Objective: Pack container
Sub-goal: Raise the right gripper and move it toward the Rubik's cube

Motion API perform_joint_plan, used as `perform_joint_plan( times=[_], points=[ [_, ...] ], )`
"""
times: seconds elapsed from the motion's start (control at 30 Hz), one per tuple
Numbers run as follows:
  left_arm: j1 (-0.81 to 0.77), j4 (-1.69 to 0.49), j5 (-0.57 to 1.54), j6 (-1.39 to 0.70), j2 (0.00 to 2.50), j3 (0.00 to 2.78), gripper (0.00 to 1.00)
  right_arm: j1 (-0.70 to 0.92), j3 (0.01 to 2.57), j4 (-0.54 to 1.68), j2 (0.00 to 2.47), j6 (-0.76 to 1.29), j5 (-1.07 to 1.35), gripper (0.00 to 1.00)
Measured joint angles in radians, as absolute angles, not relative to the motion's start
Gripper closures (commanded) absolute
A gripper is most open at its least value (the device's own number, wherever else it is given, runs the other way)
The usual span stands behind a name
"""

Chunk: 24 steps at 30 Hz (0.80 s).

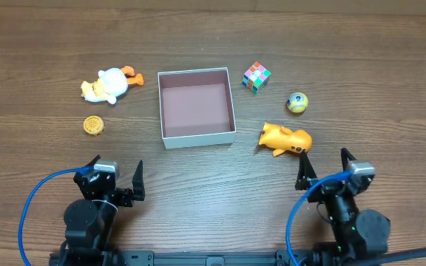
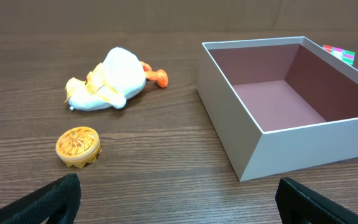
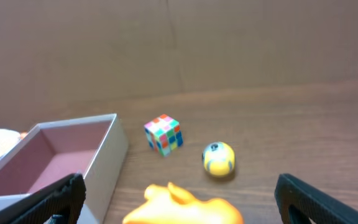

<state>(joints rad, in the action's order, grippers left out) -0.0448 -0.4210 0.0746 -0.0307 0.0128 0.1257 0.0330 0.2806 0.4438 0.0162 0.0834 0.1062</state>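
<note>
The container [image 1: 197,137], a white-walled square box with a pinkish-brown inside, sits open and empty at the table's middle; it also shows in the left wrist view [image 2: 309,146] and the right wrist view [image 3: 107,155]. My left gripper [image 1: 115,177] is open and empty near the front edge, left of the box. My right gripper [image 1: 326,168] is open and empty, just in front of an orange toy animal [image 1: 284,139], which also shows in the right wrist view [image 3: 185,208].
A white and yellow plush duck [image 1: 107,83] and a small orange round toy [image 1: 93,125] lie left of the box. A multicoloured cube [image 1: 256,76] and a yellow ball [image 1: 296,103] lie to its right.
</note>
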Motion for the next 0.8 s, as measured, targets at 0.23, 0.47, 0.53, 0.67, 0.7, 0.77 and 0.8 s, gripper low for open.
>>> perform_joint_plan(
  times=[0.23,0.47,0.53,0.67,0.7,0.77,0.8],
  points=[
    [-0.045,-0.421,0.075,-0.031,0.013,0.126,0.00,0.033,0.584,0.671,0.210,0.163,0.162,0.00],
    [-0.045,-0.421,0.075,-0.031,0.013,0.126,0.00,0.033,0.989,0.964,0.728,0.188,0.414,0.00],
    [-0.045,-0.421,0.075,-0.031,0.013,0.126,0.00,0.033,1.048,0.958,0.847,0.208,0.519,0.00],
    [-0.045,-0.421,0.075,-0.031,0.013,0.126,0.00,0.033,1.053,0.946,0.996,0.228,0.673,0.00],
    [-0.045,-0.421,0.075,-0.031,0.013,0.126,0.00,0.033,1.053,0.947,1.039,0.231,0.707,0.00],
    [-0.045,-0.421,0.075,-0.031,0.013,0.126,0.00,0.033,1.053,0.936,1.115,0.236,0.749,0.00],
    [-0.045,-0.421,0.075,-0.031,0.013,0.126,0.00,0.033,1.053,0.932,1.148,0.236,0.760,0.00]
  ],
)
